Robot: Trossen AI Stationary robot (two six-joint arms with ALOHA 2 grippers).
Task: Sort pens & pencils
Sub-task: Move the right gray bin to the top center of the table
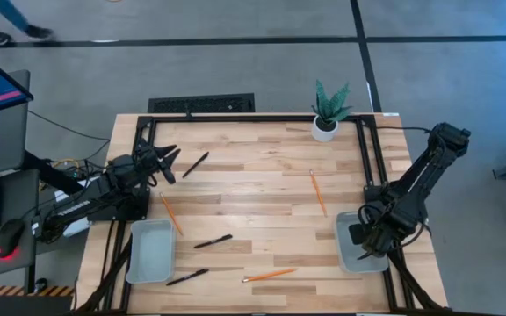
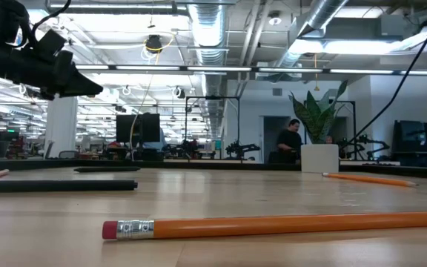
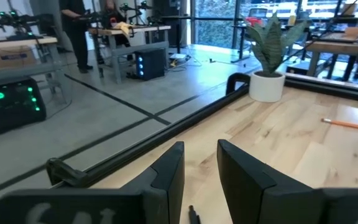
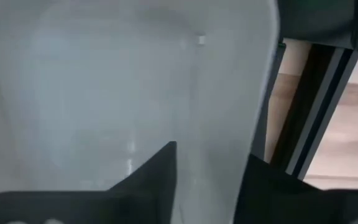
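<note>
Pale wooden tabletop (image 1: 253, 189) held scattered pens; right claw (image 4: 207, 180), part-open and empty over grey plastic tray (image 4: 104, 81), might catch its rim.

We count three black pens (image 1: 195, 164) on the table and three orange pencils (image 1: 318, 192). We also see two grey trays (image 1: 151, 252), one toward each near corner, and a single potted plant (image 1: 328, 111) at the far edge. Two robot arms (image 1: 86, 200) flank the table.
</note>
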